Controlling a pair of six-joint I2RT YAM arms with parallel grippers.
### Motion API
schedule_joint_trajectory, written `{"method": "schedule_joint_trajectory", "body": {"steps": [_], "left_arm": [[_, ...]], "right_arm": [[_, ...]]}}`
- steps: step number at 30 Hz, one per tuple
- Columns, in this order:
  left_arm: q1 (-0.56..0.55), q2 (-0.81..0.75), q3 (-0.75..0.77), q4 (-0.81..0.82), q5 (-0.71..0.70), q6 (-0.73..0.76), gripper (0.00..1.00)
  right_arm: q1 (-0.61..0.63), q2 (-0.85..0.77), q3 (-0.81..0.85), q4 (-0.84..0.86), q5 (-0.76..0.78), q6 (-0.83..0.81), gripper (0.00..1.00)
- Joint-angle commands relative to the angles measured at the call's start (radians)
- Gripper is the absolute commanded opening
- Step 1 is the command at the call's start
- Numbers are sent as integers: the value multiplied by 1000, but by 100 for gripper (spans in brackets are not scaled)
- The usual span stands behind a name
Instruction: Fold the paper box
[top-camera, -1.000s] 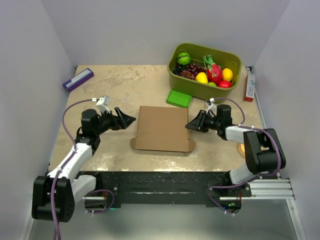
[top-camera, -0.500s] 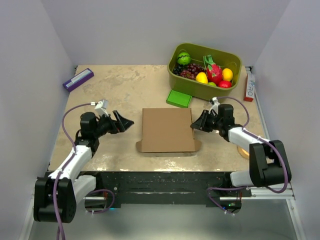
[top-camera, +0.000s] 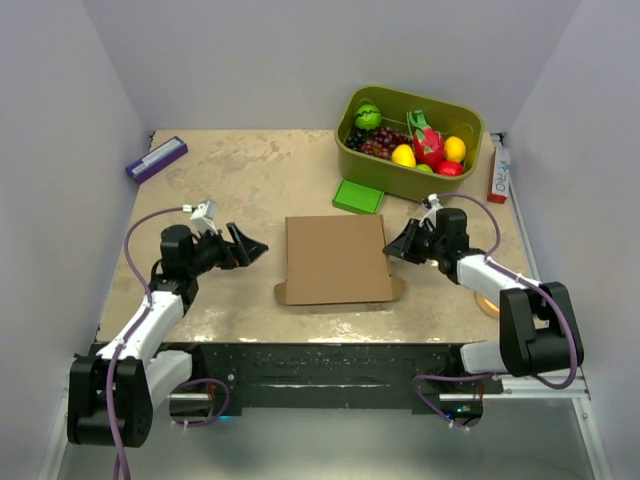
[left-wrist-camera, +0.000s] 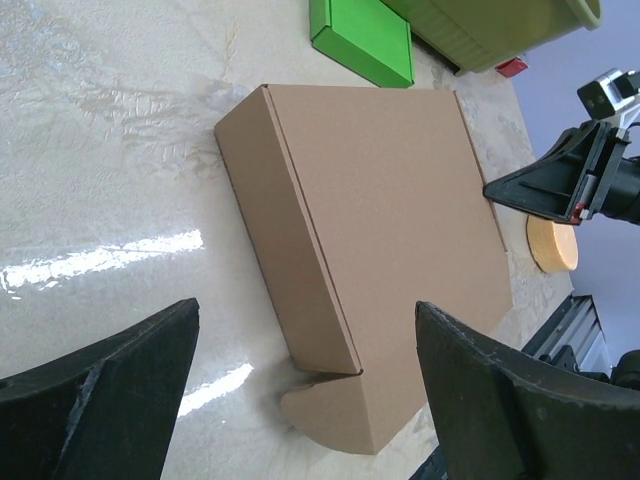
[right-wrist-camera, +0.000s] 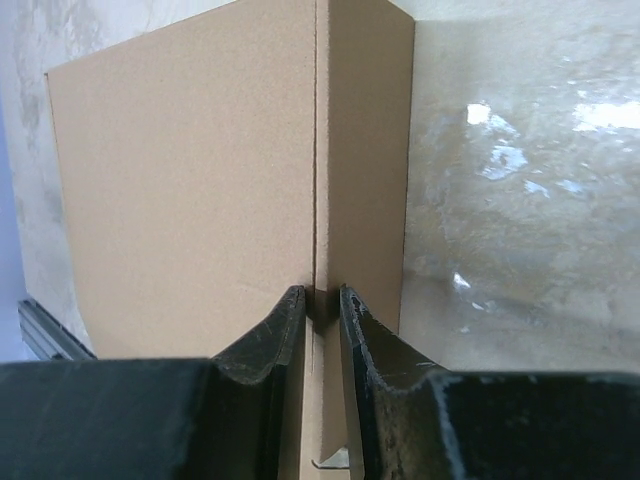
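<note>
The paper box (top-camera: 336, 258) lies closed and flat at the table's middle, plain brown, with a rounded tab sticking out at each near corner. My right gripper (top-camera: 392, 250) is at the box's right edge; in the right wrist view (right-wrist-camera: 322, 300) its jaws stand nearly together, pinching the box (right-wrist-camera: 180, 180) along its top right edge. My left gripper (top-camera: 252, 246) is open and empty, a short way left of the box. In the left wrist view the box (left-wrist-camera: 390, 220) lies beyond the wide-open gripper (left-wrist-camera: 305, 400).
A small flat green box (top-camera: 358, 196) lies just behind the paper box. An olive-green bin (top-camera: 470, 115) of fruit stands at the back right, a red-and-white pack (top-camera: 497, 172) beside it. A purple box (top-camera: 156, 158) lies back left. A tan disc (top-camera: 485, 302) lies under the right arm.
The box has slid a little to the right together with my right gripper, which drew back. My left gripper hardly moved and stays apart from the box.
</note>
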Motion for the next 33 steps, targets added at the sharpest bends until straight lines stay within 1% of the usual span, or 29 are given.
{"method": "schedule_joint_trajectory", "body": {"steps": [1, 5, 8, 9, 10, 12, 15, 16, 17, 19, 20, 21, 22, 23, 26, 29, 33], "left_arm": [[6, -11, 12, 26, 30, 13, 93], [-1, -3, -24, 111, 50, -40, 93], [-64, 12, -27, 159, 9, -73, 92], [-117, 29, -19, 168, -9, -80, 93], [-144, 40, -13, 187, -41, -83, 92], [-197, 87, 4, 213, -57, -100, 92], [-204, 128, 22, 242, -51, -105, 92], [-204, 130, 28, 236, -59, -100, 92], [-204, 130, 37, 225, -62, -93, 92], [-204, 136, 68, 198, -63, -70, 93], [-204, 141, 77, 195, -59, -65, 93], [-204, 153, 90, 193, -53, -60, 93], [-204, 158, 94, 193, -43, -59, 93], [-204, 164, 96, 198, -42, -60, 93], [-202, 170, 94, 199, -43, -62, 93], [-202, 168, 94, 188, -45, -53, 93], [-201, 170, 108, 159, -48, -24, 93]], "right_arm": [[-36, -9, -74, -149, 188, 2, 0], [-105, -12, -89, -166, 161, -5, 0], [-128, 3, -101, -163, 136, -9, 0], [-133, 17, -103, -162, 121, -10, 0], [-136, 23, -104, -162, 115, -13, 0], [-139, 21, -106, -162, 110, -16, 0], [-141, -49, -100, -184, 101, -36, 1], [-139, -99, -89, -195, 95, -47, 6], [-139, -123, -81, -215, 93, -50, 22], [-139, -169, -68, -218, 73, -65, 42], [-139, -175, -65, -214, 57, -67, 61], [-139, -175, -62, -205, 43, -70, 69], [-141, -170, -57, -195, 31, -73, 74], [-139, -146, -52, -183, 11, -74, 78], [-139, -103, -42, -165, 3, -67, 79], [-138, -101, -32, -168, 15, -71, 79], [-137, -92, -23, -166, -77, -97, 82]]}}
